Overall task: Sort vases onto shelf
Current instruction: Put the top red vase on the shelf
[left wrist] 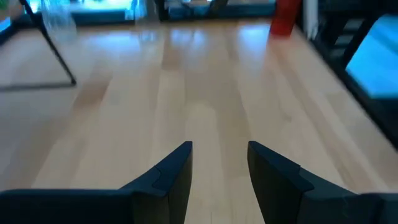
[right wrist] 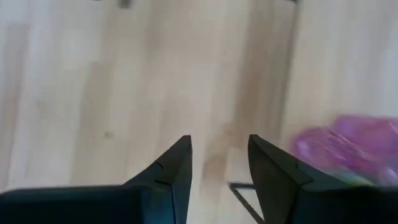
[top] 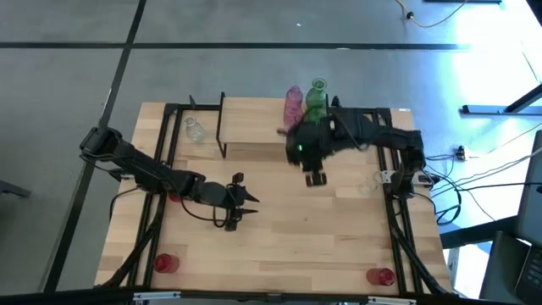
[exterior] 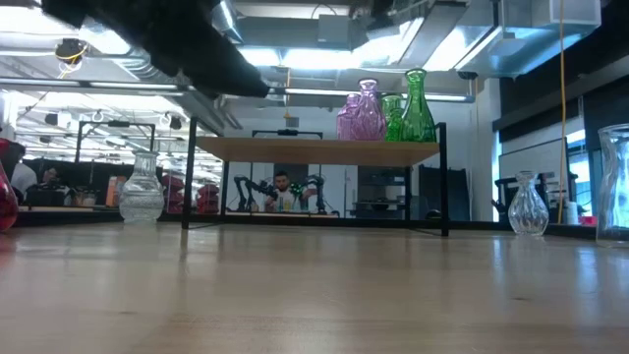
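Observation:
On the right end of the light-wood shelf (top: 254, 127) stand pink and green vases (top: 317, 97). The low view shows two pink vases (exterior: 362, 113), a tall green vase (exterior: 415, 103) and a smaller green one (exterior: 393, 118) between them. My right gripper (top: 315, 176) hovers open just near of the shelf's right end, and its wrist view (right wrist: 219, 140) looks down with the pink vases (right wrist: 348, 149) off to one side. My left gripper (top: 246, 202) is open over the table's middle (left wrist: 219, 146) and holds nothing.
A clear vase (top: 194, 129) stands on the table left of the shelf. Another clear vase (top: 373, 182) stands by the right edge. Red vases stand at the near left (top: 167, 263) and near right (top: 381, 276) corners. Bare wood (top: 305, 229) lies between the arms.

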